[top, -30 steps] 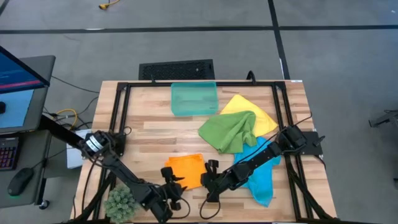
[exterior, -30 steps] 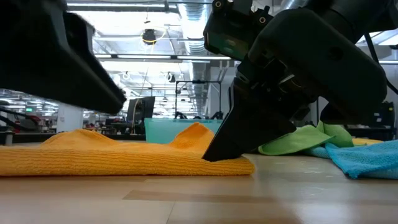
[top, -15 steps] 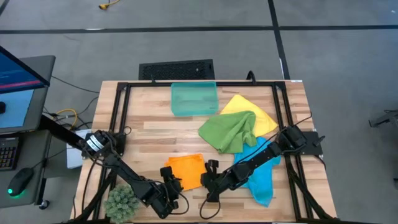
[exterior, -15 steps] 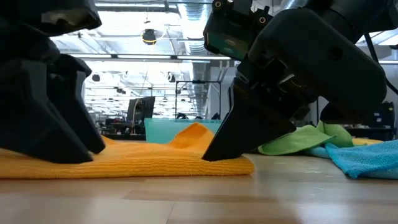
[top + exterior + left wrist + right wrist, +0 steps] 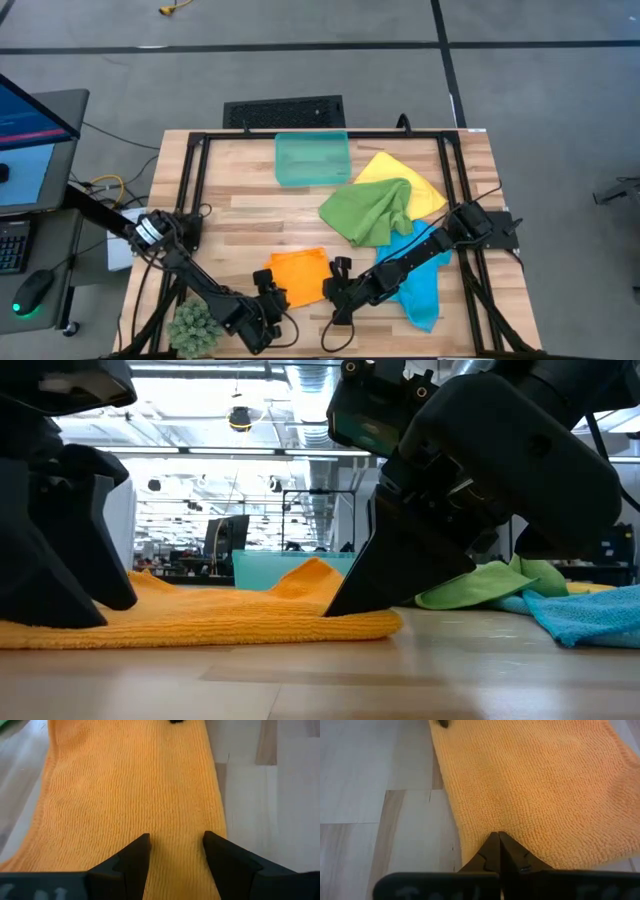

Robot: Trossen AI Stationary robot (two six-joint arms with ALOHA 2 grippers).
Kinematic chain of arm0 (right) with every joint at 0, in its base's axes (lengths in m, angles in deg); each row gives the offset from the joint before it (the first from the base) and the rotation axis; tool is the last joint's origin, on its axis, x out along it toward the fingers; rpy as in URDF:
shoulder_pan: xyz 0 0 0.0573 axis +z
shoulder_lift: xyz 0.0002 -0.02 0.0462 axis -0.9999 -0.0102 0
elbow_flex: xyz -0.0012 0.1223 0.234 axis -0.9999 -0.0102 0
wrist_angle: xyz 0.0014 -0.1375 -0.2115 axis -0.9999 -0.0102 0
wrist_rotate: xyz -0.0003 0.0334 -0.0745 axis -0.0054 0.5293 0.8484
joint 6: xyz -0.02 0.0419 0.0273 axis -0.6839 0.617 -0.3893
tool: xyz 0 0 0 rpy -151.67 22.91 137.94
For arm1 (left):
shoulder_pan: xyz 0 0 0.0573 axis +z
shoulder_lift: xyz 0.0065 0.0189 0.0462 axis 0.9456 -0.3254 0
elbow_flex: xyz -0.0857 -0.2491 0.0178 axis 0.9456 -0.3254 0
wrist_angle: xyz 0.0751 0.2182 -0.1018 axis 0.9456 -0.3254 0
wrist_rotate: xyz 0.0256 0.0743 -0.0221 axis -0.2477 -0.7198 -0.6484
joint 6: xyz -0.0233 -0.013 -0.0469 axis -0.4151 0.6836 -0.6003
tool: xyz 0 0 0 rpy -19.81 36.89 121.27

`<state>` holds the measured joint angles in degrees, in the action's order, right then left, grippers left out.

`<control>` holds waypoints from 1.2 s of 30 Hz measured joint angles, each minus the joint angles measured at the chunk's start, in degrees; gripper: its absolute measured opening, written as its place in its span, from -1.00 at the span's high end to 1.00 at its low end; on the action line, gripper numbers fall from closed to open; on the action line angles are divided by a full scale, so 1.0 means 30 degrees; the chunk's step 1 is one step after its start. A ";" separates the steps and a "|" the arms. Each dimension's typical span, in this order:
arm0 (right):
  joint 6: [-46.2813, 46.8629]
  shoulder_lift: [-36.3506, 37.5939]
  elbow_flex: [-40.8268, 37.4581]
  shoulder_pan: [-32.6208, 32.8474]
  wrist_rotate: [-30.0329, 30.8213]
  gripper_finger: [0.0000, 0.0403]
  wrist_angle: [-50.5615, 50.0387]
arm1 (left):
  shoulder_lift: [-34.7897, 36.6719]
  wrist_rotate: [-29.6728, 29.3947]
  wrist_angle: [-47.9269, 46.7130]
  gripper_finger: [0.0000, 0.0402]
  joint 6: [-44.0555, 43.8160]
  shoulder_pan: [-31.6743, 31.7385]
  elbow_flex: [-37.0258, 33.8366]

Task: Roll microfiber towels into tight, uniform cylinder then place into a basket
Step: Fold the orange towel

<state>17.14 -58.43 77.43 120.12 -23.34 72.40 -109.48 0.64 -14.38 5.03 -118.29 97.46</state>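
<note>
No towel has been rolled yet, and the basket (image 5: 312, 160) at the far edge of the table (image 5: 240, 205) is seen empty. The orange towel (image 5: 298, 274) lies flat, folded, at the near edge, with both arms set at its near end. The right end effector (image 5: 498, 851) is clenched on that towel's edge; the left end effector (image 5: 175, 851) is part open over the cloth, nothing being grasped. The green towel (image 5: 370, 212), yellow towel (image 5: 400, 172) and blue towel (image 5: 420, 285) are heaped loosely to the right, untouched. All four rolls are judged still to be made.
</note>
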 joint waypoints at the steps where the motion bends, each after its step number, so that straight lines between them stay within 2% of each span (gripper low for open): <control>1: 0.0000 0.0000 0.0000 0.0000 0.0001 0.92 0.0000 | 0.0000 0.0012 -0.0108 0.09 0.0000 -0.0051 0.0045; 5: 0.0000 0.0000 0.0000 0.0000 -0.0005 0.93 0.0000 | -0.0007 0.0583 -0.1590 0.09 -0.0243 -0.0240 0.0589; 16: 0.0035 0.0000 0.0000 0.0000 -0.0033 0.92 0.0015 | -0.0078 0.2444 -0.6554 0.09 -0.3361 -0.1979 0.2025; 20: 0.0029 0.0000 0.0000 0.0000 -0.0032 0.94 0.0022 | -0.0130 0.2535 -0.7835 0.09 -0.3810 -0.2523 0.2563; 26: 0.0003 -0.0007 -0.0002 0.0000 -0.0017 0.89 0.0078 | -0.0138 0.0930 -0.8137 0.09 -0.3535 -0.2665 0.3185; 31: -0.0170 -0.0022 0.0080 0.0020 -0.0004 0.81 0.0127 | -0.0138 -0.0976 -0.6944 0.09 -0.1549 -0.2604 0.3105; 36: -0.1456 -0.0076 0.0837 0.0262 -0.0076 0.65 -0.0593 | -0.0138 -0.1230 -0.5691 0.09 -0.0003 -0.2190 0.2845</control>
<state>12.77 -58.66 79.94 120.90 -23.56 70.62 -109.90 -3.05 -31.46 5.02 -124.86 105.99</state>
